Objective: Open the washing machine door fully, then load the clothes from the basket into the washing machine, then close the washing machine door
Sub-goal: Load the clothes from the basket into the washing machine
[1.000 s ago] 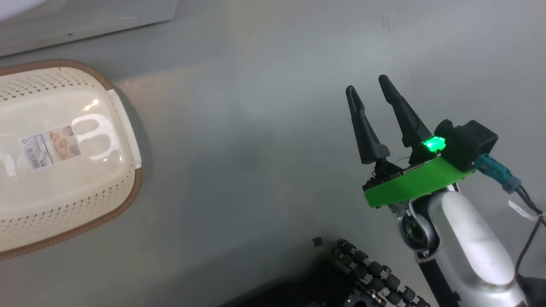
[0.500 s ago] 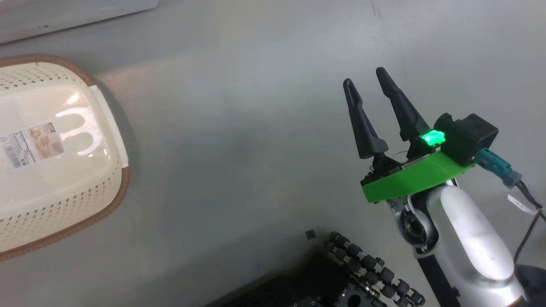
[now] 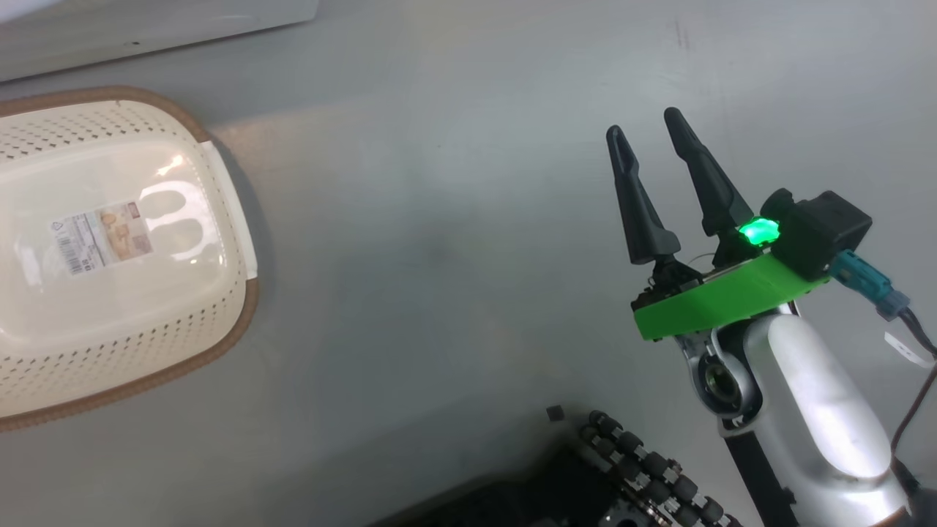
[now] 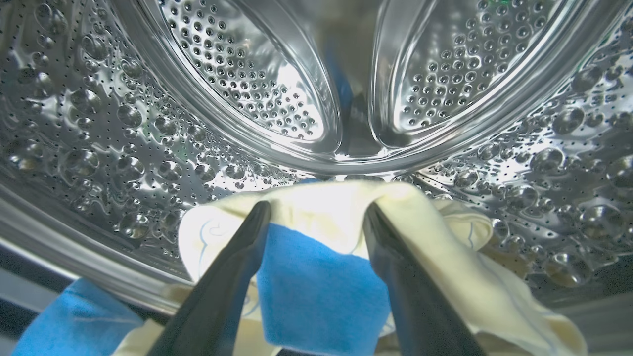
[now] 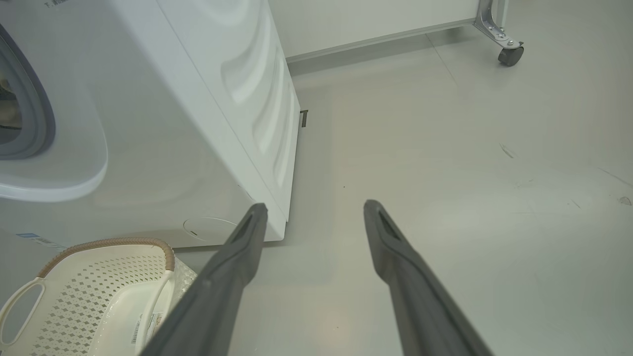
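Note:
In the left wrist view my left gripper [image 4: 316, 207] is inside the washing machine's steel drum [image 4: 237, 74], open. The clothes [image 4: 445, 277], cream fabric with a blue patch, lie between and under its fingers on the drum floor. More blue cloth [image 4: 74, 321] hangs at the drum's lip. The cream basket [image 3: 110, 351] sits on the floor at the head view's left, its label sticker [image 3: 102, 238] bare. My right gripper [image 3: 643, 121] hovers open over the floor, holding nothing. The white washing machine [image 5: 198, 123] and basket [image 5: 109, 287] show left of it. The washing machine door opening is partly in view.
My base's black rollers [image 3: 644, 468] sit at the head view's lower edge. A white cabinet's caster wheel [image 5: 509, 54] stands far right of the machine. Grey floor stretches between basket and right gripper.
The head camera swung one way and back, shifting the whole picture. The right gripper stays open in the same pose, and the basket has not moved.

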Motion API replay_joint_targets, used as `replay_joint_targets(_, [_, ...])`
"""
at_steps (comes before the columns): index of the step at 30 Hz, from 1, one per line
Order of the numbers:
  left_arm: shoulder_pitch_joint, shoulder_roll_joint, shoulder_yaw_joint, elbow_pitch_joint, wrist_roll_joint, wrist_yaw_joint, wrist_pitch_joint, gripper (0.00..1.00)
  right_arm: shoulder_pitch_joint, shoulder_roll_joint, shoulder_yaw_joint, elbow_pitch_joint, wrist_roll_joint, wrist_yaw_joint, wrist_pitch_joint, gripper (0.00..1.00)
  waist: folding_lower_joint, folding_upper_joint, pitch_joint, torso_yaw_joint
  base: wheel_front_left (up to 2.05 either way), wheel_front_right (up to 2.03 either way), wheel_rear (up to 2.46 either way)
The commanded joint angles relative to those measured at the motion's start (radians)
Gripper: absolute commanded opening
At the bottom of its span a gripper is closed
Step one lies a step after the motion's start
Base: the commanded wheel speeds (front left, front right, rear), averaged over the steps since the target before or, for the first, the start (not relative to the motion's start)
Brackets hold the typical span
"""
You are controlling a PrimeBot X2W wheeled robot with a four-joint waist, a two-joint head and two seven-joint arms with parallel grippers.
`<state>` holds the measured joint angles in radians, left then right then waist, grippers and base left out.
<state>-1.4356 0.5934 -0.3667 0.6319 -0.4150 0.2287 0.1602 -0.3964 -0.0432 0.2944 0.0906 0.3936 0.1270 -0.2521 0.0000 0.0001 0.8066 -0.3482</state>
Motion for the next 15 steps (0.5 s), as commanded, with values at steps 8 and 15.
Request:
replay_joint_targets(8, [0.169, 0.042, 0.041, -0.171, -0.031, 0.061, -0.022, 1.00, 0.040, -0.007, -0.021, -0.026, -0.045, 0.004, -0.010, 1.00, 0.0000, -0.0001, -0.047, 0.066, 0.00, 0.00, 0.00])
replay_joint_targets(15, [0.341, 0.020, 0.084, -0.239, -0.082, 0.088, -0.139, 1.00, 0.057, -0.007, -0.058, -0.030, -0.081, 0.004, -0.010, 1.00, 0.0000, -0.0001, -0.100, 0.119, 0.00, 0.00, 0.00])
